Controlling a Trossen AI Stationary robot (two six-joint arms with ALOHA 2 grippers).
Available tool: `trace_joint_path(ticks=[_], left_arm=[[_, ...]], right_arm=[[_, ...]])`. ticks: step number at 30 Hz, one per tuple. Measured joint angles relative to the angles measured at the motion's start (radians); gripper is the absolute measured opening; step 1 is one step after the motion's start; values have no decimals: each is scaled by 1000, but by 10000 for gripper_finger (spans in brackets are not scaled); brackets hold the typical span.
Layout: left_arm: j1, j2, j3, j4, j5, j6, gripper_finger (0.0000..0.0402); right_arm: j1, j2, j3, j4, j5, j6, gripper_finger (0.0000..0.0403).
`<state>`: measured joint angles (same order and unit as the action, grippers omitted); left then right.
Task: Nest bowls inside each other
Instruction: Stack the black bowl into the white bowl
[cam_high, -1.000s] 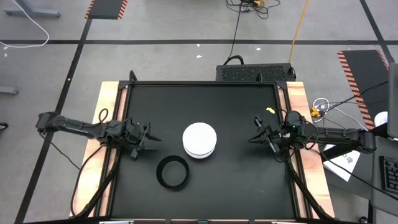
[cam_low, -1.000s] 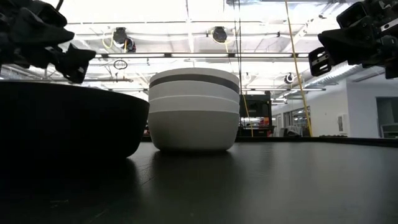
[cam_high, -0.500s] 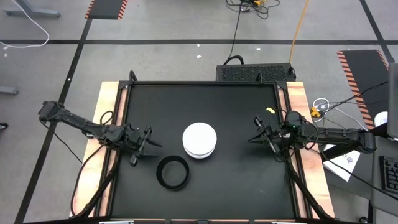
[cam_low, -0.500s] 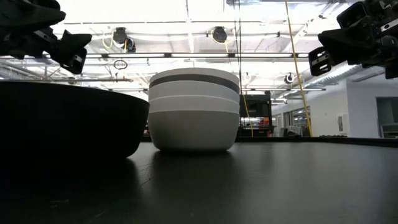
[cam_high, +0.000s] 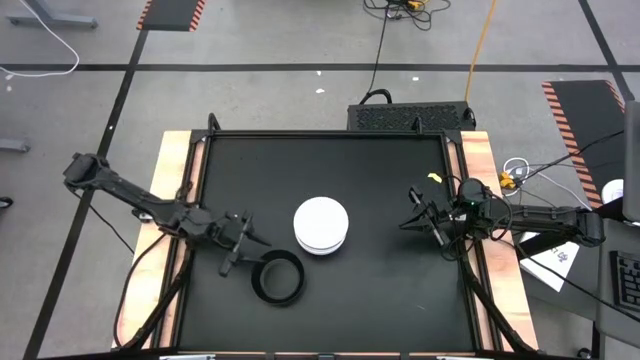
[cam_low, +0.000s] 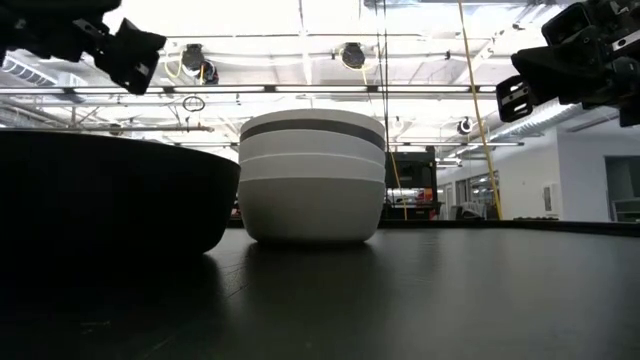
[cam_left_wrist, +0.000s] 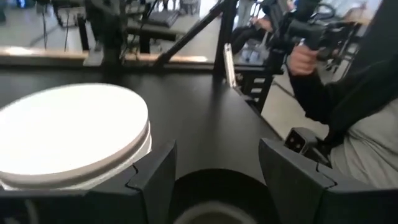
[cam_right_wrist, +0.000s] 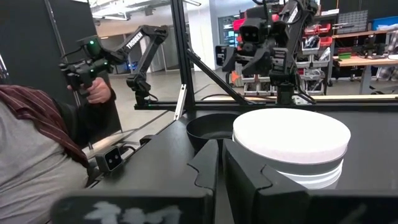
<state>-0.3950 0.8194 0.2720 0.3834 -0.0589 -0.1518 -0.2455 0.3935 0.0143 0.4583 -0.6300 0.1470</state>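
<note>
Though light and slick-looking, the black bowl (cam_high: 278, 277) offers a stiff rim to pinch — left claw (cam_high: 243, 247) hovers spread apart just beside it.

- One stack of nested bowls (cam_high: 321, 224), white on top, grey band showing in the low view.
- One black bowl (cam_high: 277, 277), apart.
- Two arms.

bright ceiling lights (cam_low: 300, 20) are washing out the low view's twelve o'clock, leaving the black bowl (cam_low: 110, 195) at nine o'clock silhouetted; the white stack (cam_left_wrist: 68, 140) is blurring in the left wrist view.
</note>
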Motion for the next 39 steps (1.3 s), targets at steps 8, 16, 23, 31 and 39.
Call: trace_joint_path(ticks=[8, 16, 23, 31, 39], left_arm=[[0, 105, 70, -137, -60, -146, 230], [4, 145, 130, -307, -124, -270, 230], [4, 199, 160, -401, -179, -359, 230], [4, 284, 160, -411, -172, -452, 230], [4, 351, 160, -415, -147, -499, 230]], right_arm=[[6, 0, 0, 0, 0, 0, 18], [38, 0, 0, 0, 0, -2, 18], [58, 0, 0, 0, 0, -27, 18], [60, 0, 0, 0, 0, -35, 18], [60, 0, 0, 0, 0, -35, 18]])
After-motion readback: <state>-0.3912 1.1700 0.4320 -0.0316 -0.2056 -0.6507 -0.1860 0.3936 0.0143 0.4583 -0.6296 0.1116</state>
